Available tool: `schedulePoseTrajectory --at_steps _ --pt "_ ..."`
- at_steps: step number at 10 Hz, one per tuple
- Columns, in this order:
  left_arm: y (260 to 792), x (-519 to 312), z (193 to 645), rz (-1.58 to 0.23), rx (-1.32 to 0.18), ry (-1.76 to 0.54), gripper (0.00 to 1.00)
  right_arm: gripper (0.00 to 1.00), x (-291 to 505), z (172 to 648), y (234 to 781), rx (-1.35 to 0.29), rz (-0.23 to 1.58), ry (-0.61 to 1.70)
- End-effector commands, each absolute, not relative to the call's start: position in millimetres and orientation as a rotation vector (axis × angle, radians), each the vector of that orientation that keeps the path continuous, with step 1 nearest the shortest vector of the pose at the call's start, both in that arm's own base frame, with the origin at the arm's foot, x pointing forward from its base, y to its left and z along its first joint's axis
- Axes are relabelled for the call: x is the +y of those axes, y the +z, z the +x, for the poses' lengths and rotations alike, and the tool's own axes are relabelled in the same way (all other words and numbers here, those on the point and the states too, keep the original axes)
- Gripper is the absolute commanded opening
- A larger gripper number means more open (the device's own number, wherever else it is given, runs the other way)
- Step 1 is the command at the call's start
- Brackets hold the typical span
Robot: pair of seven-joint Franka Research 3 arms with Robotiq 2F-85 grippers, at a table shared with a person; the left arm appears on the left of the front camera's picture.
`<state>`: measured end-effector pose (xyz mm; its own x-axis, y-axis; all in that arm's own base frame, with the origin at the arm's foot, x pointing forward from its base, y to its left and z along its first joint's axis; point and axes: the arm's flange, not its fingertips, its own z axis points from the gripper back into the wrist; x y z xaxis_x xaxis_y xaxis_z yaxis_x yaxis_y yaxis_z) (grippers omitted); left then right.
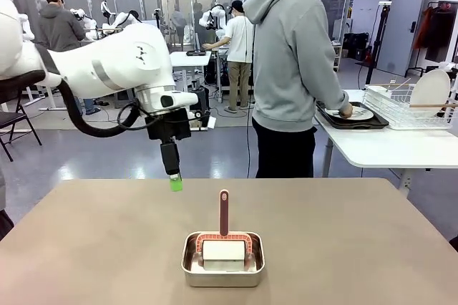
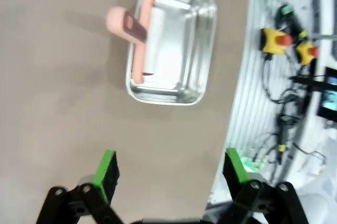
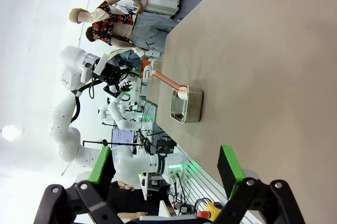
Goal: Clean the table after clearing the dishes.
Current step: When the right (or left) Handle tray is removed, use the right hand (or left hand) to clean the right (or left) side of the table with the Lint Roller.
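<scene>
**Both jaws wide over the counter, dishes off to the side**

My left jaws hung point-down over the far left part of the tan counter (image 1: 86,248), clear of its top and gripping nothing. Their green pads (image 2: 108,169) stood far apart. My right jaws were spread just as wide and empty, looking along the same surface. The counter's long axis ran from my left to my right, with its far edge towards the person (image 1: 286,54) in a grey hooded top.

Near my edge, about midway along, sat a small steel pan (image 1: 222,277), its long side parallel to the counter's length. A white brush (image 1: 223,250) in a reddish frame lay inside it. The brush's pink handle (image 1: 224,212) rose out of the pan, pointing up and towards the far side.

The dishes were off the counter. A dark tray (image 1: 376,122) with a white plate (image 1: 360,114) on it lay flat on the white side counter (image 1: 386,149) at the far right. The person's hand (image 1: 346,110) rested on that plate. Just beside the tray, a white wire rack (image 1: 401,115) held a round plate on edge.
</scene>
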<state>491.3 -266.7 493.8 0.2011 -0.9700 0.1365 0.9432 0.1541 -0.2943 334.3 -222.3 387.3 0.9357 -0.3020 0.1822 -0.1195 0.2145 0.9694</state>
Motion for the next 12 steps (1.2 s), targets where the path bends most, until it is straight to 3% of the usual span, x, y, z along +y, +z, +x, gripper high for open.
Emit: schedulePoseTrajectory --at_steps 1,12 --pt "488.8 -287.7 507.4 -0.255 0.095 -1.391 1.0 1.0 -222.4 333.0 390.5 -0.372 1.359 -0.128" --pt "425.3 -362.5 520.2 -0.233 0.091 -1.563 1.0 1.0 -222.4 333.0 390.5 -0.372 1.359 -0.128"
